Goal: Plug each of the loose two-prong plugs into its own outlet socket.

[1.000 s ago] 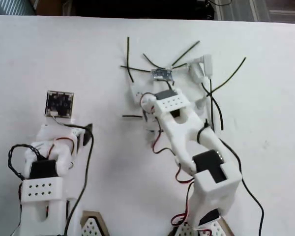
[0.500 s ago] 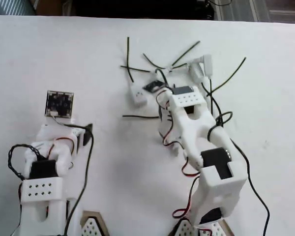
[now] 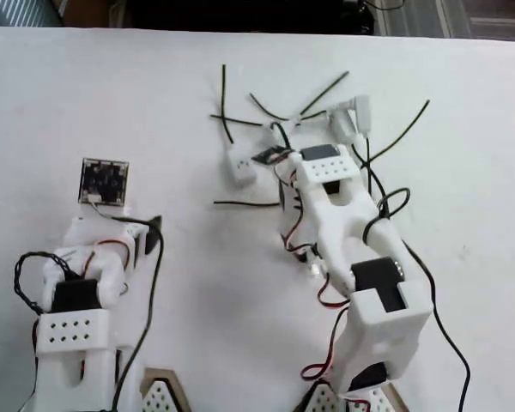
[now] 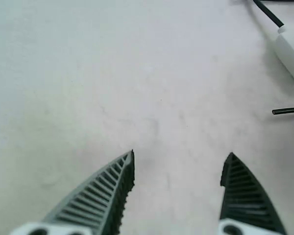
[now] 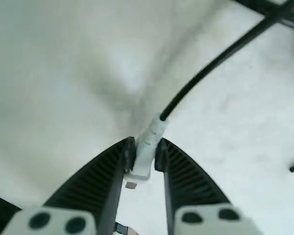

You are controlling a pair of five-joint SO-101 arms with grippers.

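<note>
Right claw (image 5: 144, 146) swung right, pinching plug (image 5: 154, 130)

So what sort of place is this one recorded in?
Probably a robotics test bench: a plain white table, two printed arms with exposed wiring, a loose white plug on a short black cord, another plug in the right pincer.

Two white plastic robot arms: left arm (image 3: 73, 287), right arm (image 3: 360, 257). Three small white plastic plug bodies on black cords: first plug (image 3: 239, 163), second plug (image 3: 350, 118), third plug (image 5: 146, 147).
</note>
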